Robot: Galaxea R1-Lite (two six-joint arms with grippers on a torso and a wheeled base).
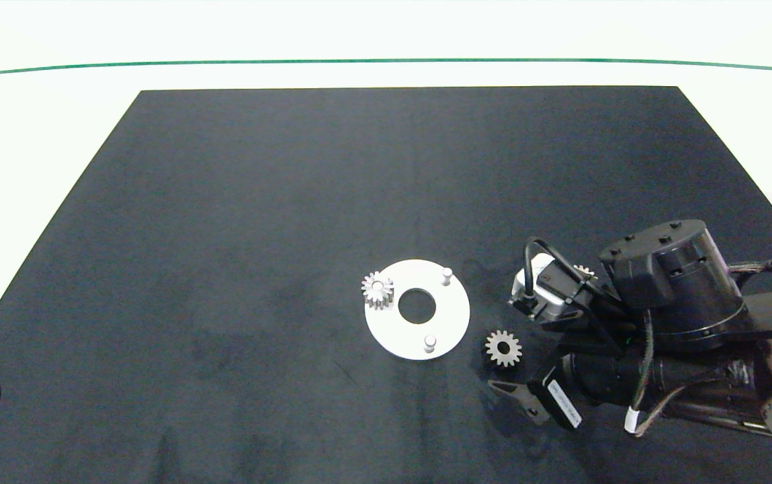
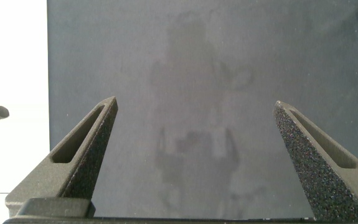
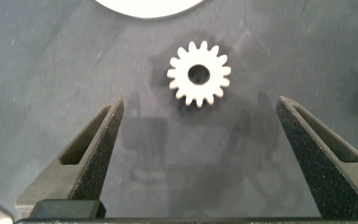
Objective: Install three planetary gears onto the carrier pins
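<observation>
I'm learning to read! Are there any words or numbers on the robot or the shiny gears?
Small white sticker on the dark right arm: it has print, but too small and blurred to read.
Silver-grey metal gear lying on the mat: no writing.
Flat white round disc: no writing.

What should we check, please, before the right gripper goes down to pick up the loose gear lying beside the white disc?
1. Right gripper open wide enough for the gear: ok, fingers spread well apart.
2. Loose gear lying flat on the black mat, bore up: ok.
3. Gear lined up between the fingers: ok in the right wrist view, though it lies ahead of the tips.
4. Free pins on the white disc: ok, two pins stand bare; one gear already sits on the third.
5. Third gear: cannot tell, mostly hidden behind the right arm.
6. Left gripper out of the way: ok, open over bare mat, at the near left corner.
</observation>
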